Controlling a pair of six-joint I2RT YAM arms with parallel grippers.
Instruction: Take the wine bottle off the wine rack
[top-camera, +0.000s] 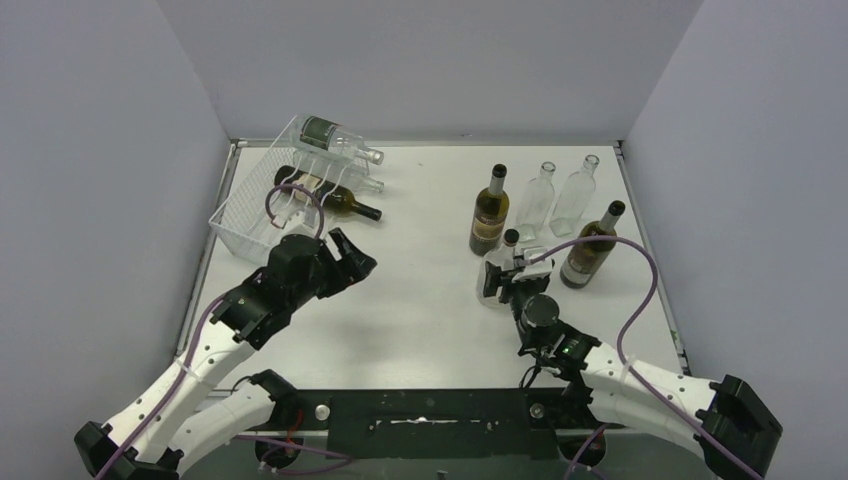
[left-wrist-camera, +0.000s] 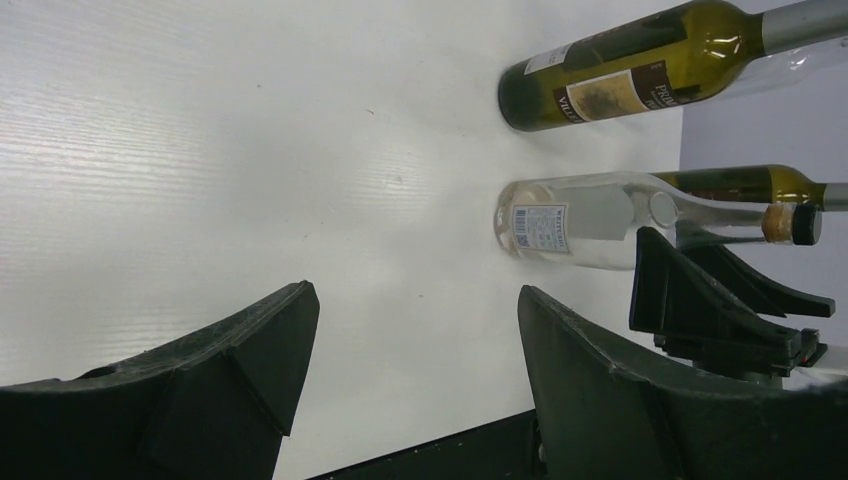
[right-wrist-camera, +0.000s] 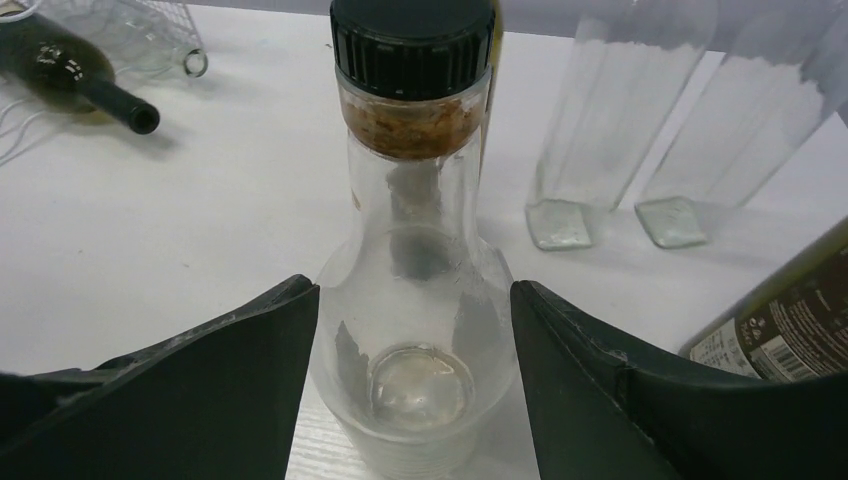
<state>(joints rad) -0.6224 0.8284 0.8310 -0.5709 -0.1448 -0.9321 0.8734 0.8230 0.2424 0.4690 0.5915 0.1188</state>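
Left square bottle (top-camera: 537, 205), right square bottle (top-camera: 574, 200), both clear, upright on white table (top-camera: 420, 290).

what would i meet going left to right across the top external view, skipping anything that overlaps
wine rack → left end effector → dark wine bottle → first clear bottle → second clear bottle

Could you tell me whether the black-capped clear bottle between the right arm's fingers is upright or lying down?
Upright: the clear bottle stands on its base on the table, black cap on top.
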